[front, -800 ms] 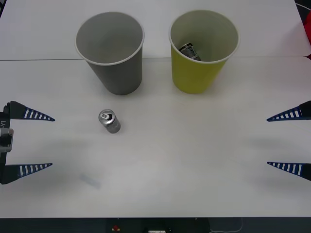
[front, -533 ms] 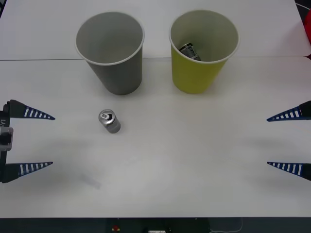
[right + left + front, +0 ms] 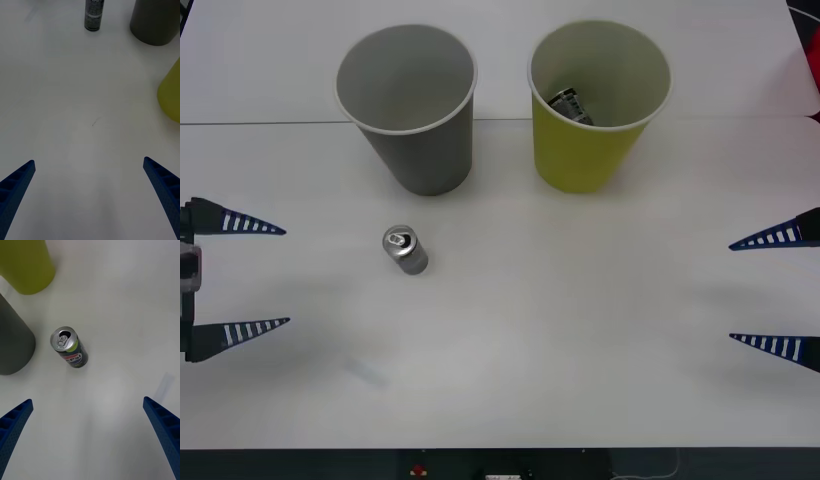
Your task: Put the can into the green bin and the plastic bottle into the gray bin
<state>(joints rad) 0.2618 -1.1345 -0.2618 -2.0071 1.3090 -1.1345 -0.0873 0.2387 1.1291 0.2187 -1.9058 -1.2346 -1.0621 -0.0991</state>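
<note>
The can point(image 3: 405, 250) stands upright on the white table point(image 3: 580, 330), just near of the gray bin point(image 3: 408, 105) and well left of the yellow-green bin point(image 3: 598, 102), which already holds a dark object point(image 3: 570, 105). The left tool point(image 3: 240, 276) hovers at the left edge with its 2 fingers spread wide, level with the can. The right tool point(image 3: 775, 290) waits at the right edge, also spread. Picking up the can looks to be the step in hand: the left tool must reach right until its fingers straddle the can, then close.

Bright, even light; soft shadows, sharp focus.
</note>
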